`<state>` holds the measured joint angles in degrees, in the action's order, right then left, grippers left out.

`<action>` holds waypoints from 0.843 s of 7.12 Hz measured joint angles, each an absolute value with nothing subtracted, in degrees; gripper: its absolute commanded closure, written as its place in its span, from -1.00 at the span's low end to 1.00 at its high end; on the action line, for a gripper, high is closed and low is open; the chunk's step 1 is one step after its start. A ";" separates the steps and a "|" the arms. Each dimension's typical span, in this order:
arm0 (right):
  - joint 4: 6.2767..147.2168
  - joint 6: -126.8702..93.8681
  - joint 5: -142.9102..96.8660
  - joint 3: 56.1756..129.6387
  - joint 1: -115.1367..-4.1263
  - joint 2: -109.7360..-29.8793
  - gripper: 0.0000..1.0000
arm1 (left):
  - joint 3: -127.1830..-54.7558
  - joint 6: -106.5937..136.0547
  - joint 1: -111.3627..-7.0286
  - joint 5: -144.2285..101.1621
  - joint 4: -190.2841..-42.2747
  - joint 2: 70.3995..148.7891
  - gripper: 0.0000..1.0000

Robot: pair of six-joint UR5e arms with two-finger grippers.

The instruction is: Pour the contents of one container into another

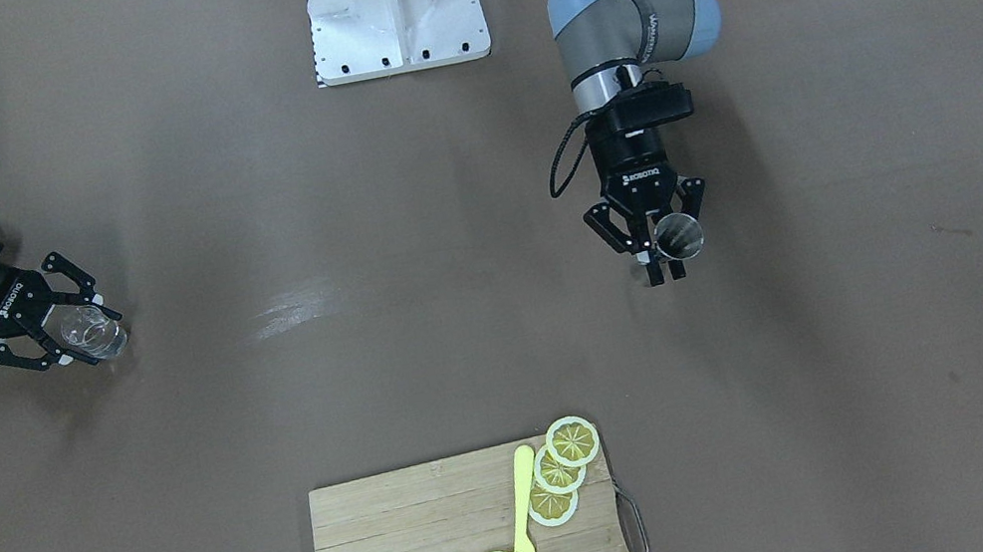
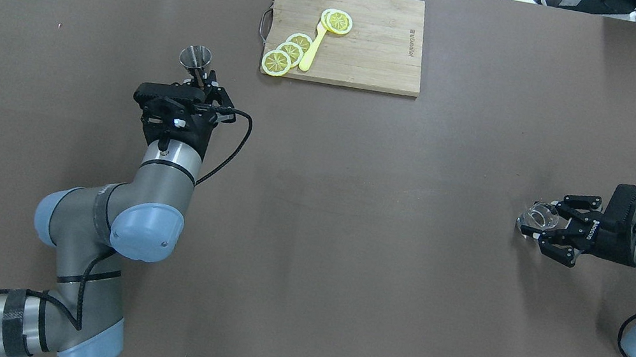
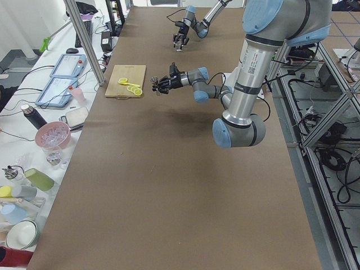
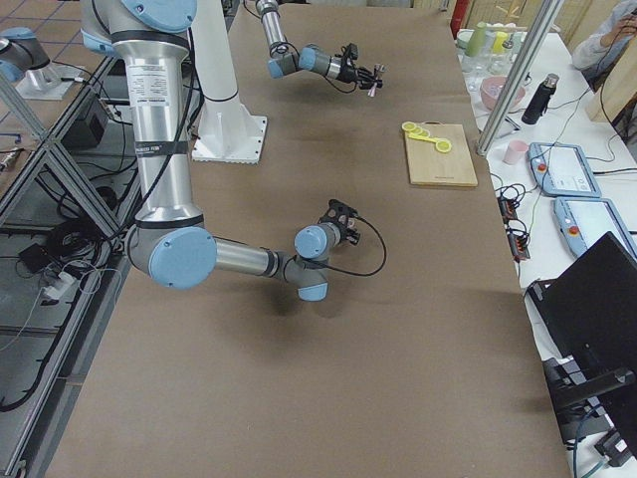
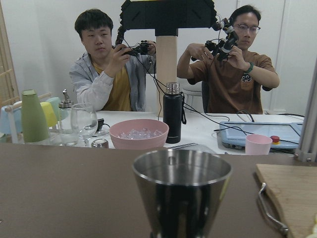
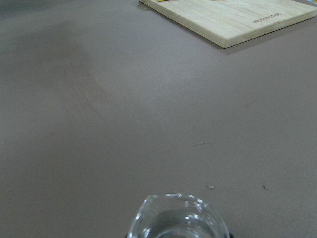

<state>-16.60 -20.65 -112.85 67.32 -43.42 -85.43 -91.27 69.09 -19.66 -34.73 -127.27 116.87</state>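
Observation:
The silver jigger [image 1: 679, 235] stands upright in my left gripper [image 1: 661, 271], whose fingers are shut on its lower part; from overhead the jigger [image 2: 195, 56] shows just ahead of that gripper [image 2: 203, 80], near the cutting board's corner. Its open cup [image 5: 182, 191] fills the bottom of the left wrist view. Far across the table, the small clear glass [image 1: 88, 330] sits between the fingers of my right gripper [image 1: 98, 335], which is not yet shut on it. The glass [image 2: 539, 215] is upright in that gripper [image 2: 536, 223], and its rim [image 6: 176, 218] shows low in the right wrist view.
A wooden cutting board [image 2: 373, 39] with lemon slices [image 2: 291, 51] and a yellow utensil [image 2: 312, 48] lies at the far middle edge. The white robot base plate [image 1: 394, 10] is at the near edge. Beyond the far edge, a side table holds a pink bowl [image 5: 139, 134] and a black bottle [image 5: 171, 114].

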 measured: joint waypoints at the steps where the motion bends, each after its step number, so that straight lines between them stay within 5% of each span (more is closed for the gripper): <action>1: -16.56 -20.65 -112.85 67.32 -43.42 -85.43 -0.27 | -91.31 63.78 -17.88 -34.79 -130.89 117.43 1.00; 2: -16.54 -20.66 -112.85 67.33 -43.39 -85.43 -0.27 | -91.29 58.39 -16.54 -35.47 -134.56 117.94 1.00; 6: -16.38 -20.63 -112.47 67.33 -43.15 -85.45 0.31 | -91.26 51.05 -14.53 -45.01 -142.09 118.91 1.00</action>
